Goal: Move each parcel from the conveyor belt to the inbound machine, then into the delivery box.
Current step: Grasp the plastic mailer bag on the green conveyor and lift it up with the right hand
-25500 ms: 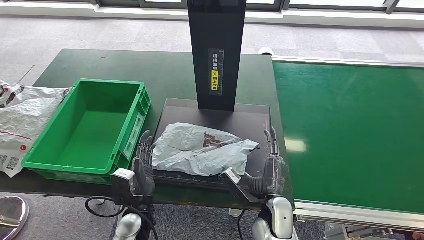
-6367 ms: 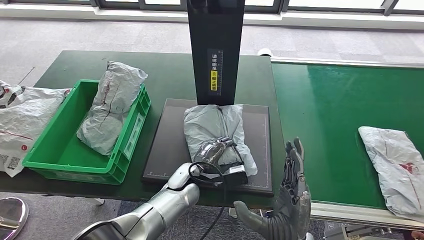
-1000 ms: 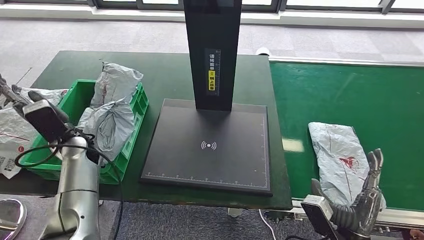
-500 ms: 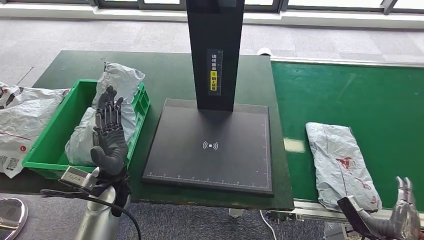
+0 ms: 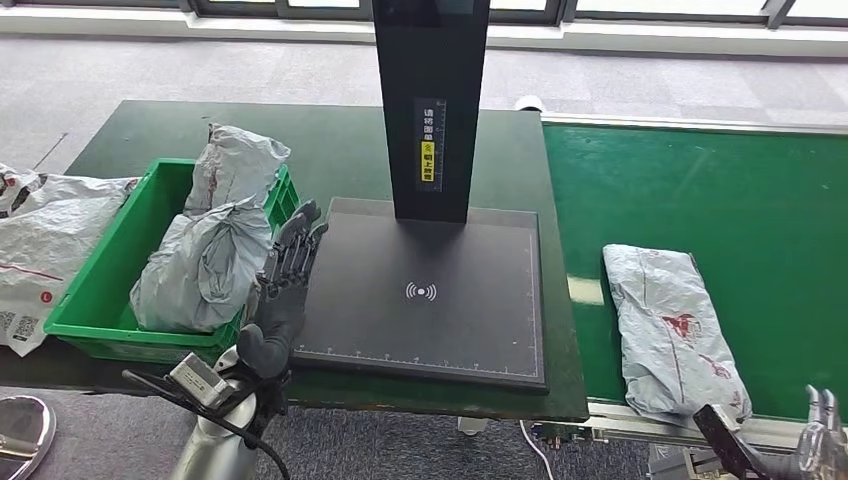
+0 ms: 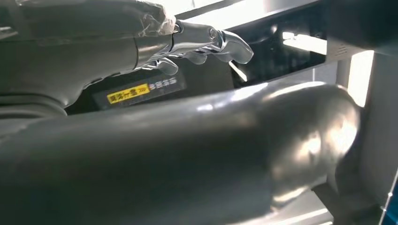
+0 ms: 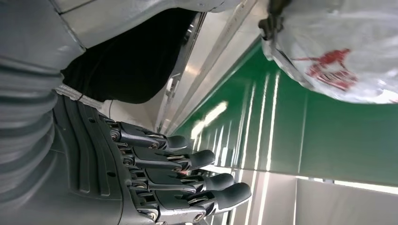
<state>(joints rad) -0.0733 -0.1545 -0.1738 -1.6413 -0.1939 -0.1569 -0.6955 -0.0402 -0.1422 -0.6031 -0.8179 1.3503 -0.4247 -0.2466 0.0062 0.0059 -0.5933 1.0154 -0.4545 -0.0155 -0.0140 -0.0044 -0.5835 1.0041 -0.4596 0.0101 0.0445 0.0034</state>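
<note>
A grey parcel (image 5: 672, 332) with a red mark lies on the green conveyor belt (image 5: 720, 200) near its front edge; the right wrist view shows this parcel (image 7: 338, 51) too. My right hand (image 5: 822, 440) is low, in front of the belt's near edge and right of the parcel, fingers apart (image 7: 187, 173) and holding nothing. My left hand (image 5: 285, 280) stands upright with fingers spread between the green delivery box (image 5: 95, 300) and the black plate of the inbound machine (image 5: 420, 300), holding nothing. Two grey parcels (image 5: 205, 265) (image 5: 238, 160) lie in the box.
The machine's black column (image 5: 430, 110) rises at the back of the plate. More bagged parcels (image 5: 40, 240) lie on the table left of the box. The belt's metal rail (image 5: 650, 425) runs along its near edge.
My left hand swung from over the box to the plate's left edge. The belt parcel shifted slightly left. My right hand sank lower at the belt's near edge.
</note>
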